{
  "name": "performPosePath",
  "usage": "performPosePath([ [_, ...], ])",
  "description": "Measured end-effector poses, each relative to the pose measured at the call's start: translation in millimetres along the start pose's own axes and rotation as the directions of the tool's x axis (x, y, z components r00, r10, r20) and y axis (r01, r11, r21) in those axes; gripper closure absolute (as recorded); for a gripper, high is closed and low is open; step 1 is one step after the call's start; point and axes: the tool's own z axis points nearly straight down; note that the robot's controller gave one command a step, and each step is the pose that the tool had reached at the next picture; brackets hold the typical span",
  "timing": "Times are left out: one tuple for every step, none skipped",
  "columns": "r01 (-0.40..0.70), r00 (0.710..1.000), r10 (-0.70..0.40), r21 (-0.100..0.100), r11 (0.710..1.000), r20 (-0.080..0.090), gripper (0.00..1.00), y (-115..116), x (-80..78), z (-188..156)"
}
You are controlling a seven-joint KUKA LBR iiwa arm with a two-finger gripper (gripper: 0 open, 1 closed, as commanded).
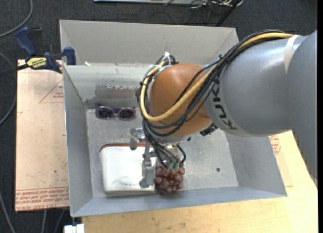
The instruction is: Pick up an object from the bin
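Observation:
My gripper (160, 172) is low in the bin's front middle, under the arm's orange cover, and stands open. One metal finger (147, 174) comes down along the right edge of a white box (119, 172) with a reddish rim. Just right of that finger lies a bunch of dark red grapes (169, 178), and the gripper's other side sits over the top of the bunch. I cannot tell whether the fingers touch the grapes. The upper part of the bunch is hidden by the gripper.
Sunglasses with purple lenses (116, 112) lie near the bin's back left wall. The bare bin floor stretches to the right of the grapes. The thick arm and its cables cover the bin's middle and right.

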Motion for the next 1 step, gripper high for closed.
performPosePath([
  [0.066, 0.998, -0.066, 0.006, 0.998, 0.002, 0.00, -24.4, -8.1, 16.6],
])
